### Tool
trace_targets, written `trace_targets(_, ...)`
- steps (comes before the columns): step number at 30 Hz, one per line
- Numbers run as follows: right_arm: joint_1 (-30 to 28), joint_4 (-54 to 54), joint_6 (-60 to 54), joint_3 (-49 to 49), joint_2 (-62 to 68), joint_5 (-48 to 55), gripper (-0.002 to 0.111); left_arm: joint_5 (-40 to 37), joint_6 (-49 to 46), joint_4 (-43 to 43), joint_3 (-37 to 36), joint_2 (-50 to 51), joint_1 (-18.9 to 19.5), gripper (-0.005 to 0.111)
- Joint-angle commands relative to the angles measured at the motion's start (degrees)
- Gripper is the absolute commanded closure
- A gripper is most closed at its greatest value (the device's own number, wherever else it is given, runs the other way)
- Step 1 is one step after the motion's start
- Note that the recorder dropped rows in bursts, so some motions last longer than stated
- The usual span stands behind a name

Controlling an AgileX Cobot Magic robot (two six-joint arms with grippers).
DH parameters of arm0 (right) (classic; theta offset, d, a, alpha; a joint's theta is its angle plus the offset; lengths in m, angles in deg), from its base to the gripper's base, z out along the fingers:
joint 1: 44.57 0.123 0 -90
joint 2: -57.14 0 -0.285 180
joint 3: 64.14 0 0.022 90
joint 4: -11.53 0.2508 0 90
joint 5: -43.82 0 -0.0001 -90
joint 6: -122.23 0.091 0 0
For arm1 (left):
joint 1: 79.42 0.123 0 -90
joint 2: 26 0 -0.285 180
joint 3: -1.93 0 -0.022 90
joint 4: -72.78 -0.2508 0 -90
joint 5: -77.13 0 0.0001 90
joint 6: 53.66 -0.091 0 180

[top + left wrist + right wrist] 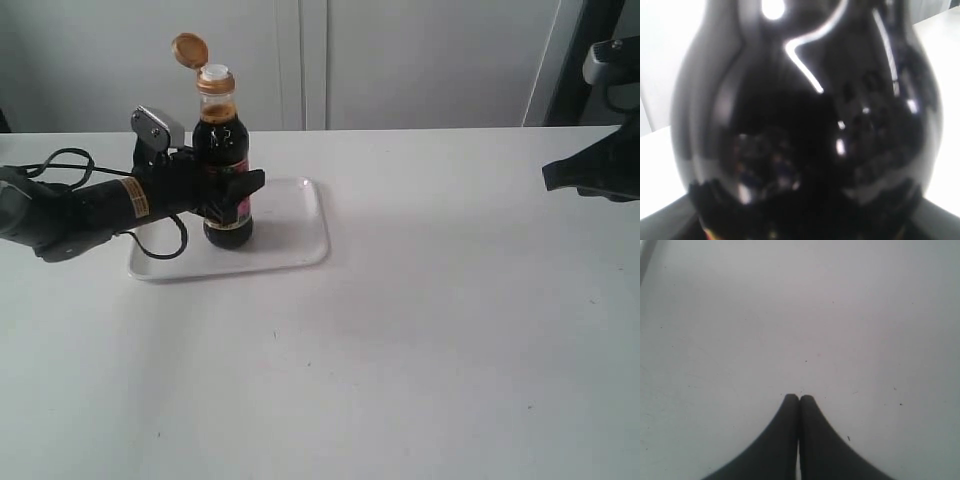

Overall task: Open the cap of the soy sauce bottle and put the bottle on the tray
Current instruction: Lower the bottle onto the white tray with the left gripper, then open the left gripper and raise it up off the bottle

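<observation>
My exterior view overlooks the table [420,330], sharing the soy sauce bottle [220,135] with the close-up left wrist; the right wrist looks down on that table.

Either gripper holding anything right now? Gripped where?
Left gripper clamps the clear plastic soy sauce bottle around its labelled middle; right gripper is shut, empty.

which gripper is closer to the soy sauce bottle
Left. The left gripper is closed around the soy sauce bottle; the right gripper is far off to the right, shut on nothing.
</observation>
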Motion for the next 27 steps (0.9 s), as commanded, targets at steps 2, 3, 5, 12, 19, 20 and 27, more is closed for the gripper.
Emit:
trace_targets(2, -0.08, 0.07, -0.62, -0.08, 0.01, -0.01, 0.108, 1.90, 1.71, -2.80, 0.40, -1.30, -0.09, 0.046)
trace_targets(3, -0.08, 0.07, -0.62, -0.08, 0.01, 0.10, 0.108, 1.90, 2.16, -2.80, 0.40, -1.31, -0.09, 0.034)
trace_targets(5, -0.08, 0.07, -0.62, -0.08, 0.01, 0.10, 0.108, 1.90, 3.16, -2.69, 0.40, -1.54, -0.09, 0.016)
trace_targets(12, -0.08, 0.07, -0.62, -0.08, 0.01, 0.64, 0.108, 1.90, 3.16, -2.57, 0.40, -2.49, -0.09, 0.010)
trace_targets(19, -0.08, 0.07, -0.62, -0.08, 0.01, 0.64, 0.108, 1.90, 4.00, -2.45, 0.40, -6.03, -0.09, 0.010)
trace_targets(20, -0.08, 0.07, -0.62, -0.08, 0.01, 0.64, 0.108, 1.90, 4.00, -2.45, 0.40, -6.53, -0.09, 0.010)
trace_targets(27, -0.08, 0.07, -0.62, -0.08, 0.01, 0.87, 0.108, 1.90, 3.54, -1.97, 0.40, -9.32, -0.09, 0.010)
